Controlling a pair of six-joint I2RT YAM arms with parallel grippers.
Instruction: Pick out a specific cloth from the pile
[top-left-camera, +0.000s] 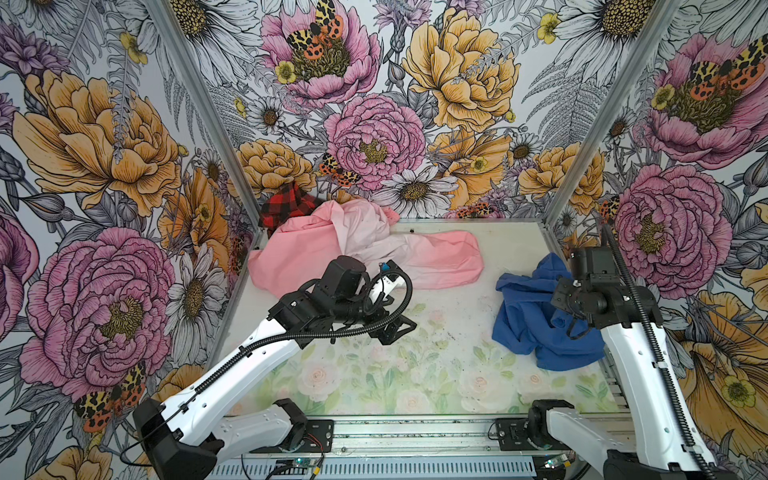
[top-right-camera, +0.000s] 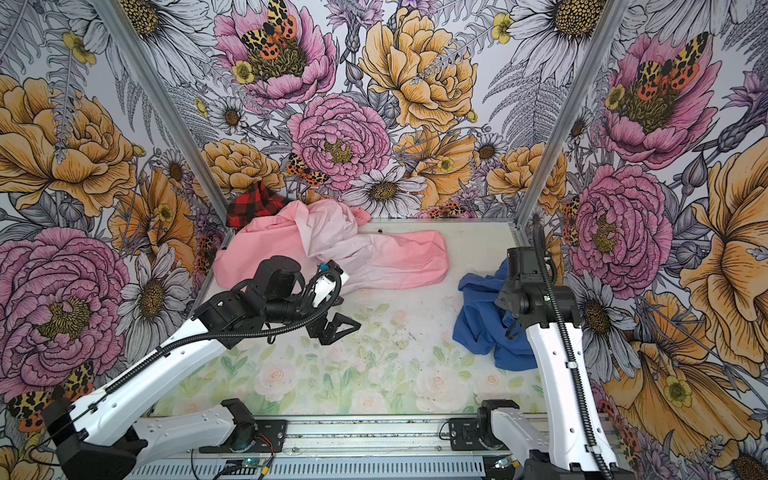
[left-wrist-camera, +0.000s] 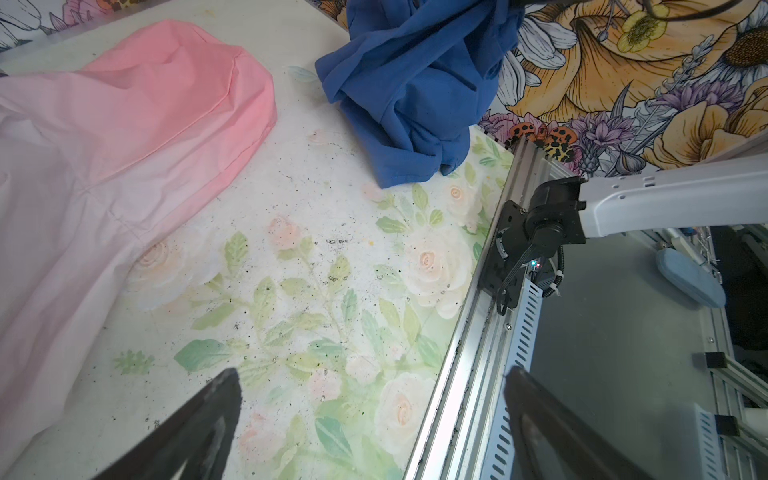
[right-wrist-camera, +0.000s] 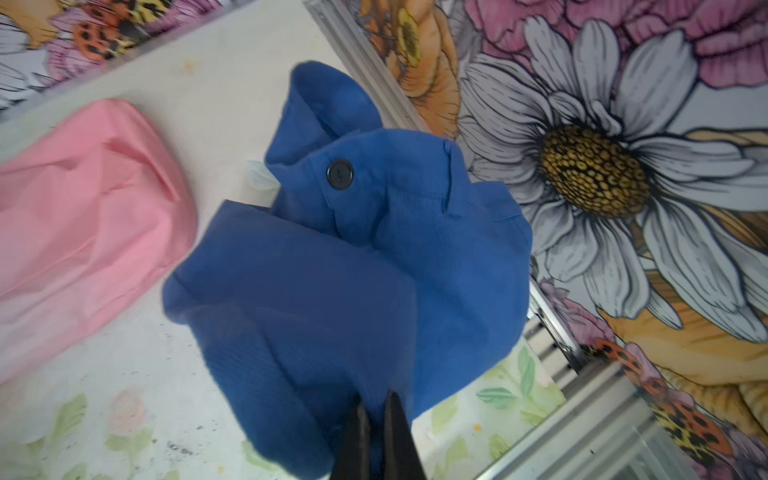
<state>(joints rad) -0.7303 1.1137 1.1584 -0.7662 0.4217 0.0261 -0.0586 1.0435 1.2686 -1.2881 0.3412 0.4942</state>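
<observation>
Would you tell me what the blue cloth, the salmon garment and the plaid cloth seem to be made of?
Blue cloth: matte woven fabric, probably cotton twill; fine ribbed weave and soft folds.
Salmon garment: thin, smooth, crisp weave, perhaps poplin; sharp creases, stitched seams.
Plaid cloth: looks like soft matte flannel; too distant to be sure.

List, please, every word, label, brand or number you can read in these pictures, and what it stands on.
None is readable.
Royal-blue collared garment: plain dark button, no label.
Heap of pink and plaid garments: no print.
Circuit board by the front rail: too small to read.
</observation>
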